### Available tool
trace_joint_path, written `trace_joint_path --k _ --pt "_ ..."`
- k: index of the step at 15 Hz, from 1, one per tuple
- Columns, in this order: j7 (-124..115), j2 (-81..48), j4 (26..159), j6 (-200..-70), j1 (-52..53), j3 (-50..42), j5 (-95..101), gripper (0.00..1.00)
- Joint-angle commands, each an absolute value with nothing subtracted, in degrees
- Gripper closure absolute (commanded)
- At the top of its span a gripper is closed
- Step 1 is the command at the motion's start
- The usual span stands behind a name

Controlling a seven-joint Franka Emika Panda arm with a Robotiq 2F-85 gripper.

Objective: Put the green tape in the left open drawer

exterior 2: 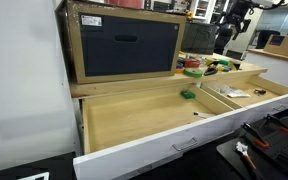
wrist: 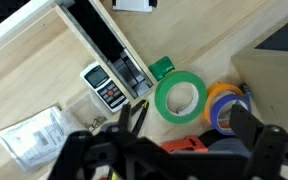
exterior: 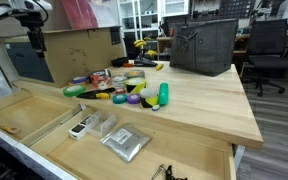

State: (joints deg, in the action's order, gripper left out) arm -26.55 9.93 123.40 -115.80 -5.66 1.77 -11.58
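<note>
Gripper (wrist: 169,146) hovers over the green tape (wrist: 179,98)
Jaws wide, empty; tape lies flat at twelve o'clock, which should suit a top-down grasp.

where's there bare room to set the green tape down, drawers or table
The left open drawer is nearly all bare plywood between its low sides. The tabletop is free between the black bag and its front edge. Crowded: the neighbouring drawer around the clear boxes and silver pouch, and the cluster around the green tape.

Dark bag (exterior: 202,45) on tabletop (exterior: 209,102); silver pouch (exterior: 124,142) beside clear boxes (exterior: 99,123).
</note>
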Motion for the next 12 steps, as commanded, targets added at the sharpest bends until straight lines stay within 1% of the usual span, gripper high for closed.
trace_joint_path --k 1,12 --pt "-31.73 4.35 122.99 -119.91 -4.15 2.19 -9.48 0.0" --pt "-40.01 -6.33 121.32 -125.83 -1.13 0.39 -1.34 0.0"
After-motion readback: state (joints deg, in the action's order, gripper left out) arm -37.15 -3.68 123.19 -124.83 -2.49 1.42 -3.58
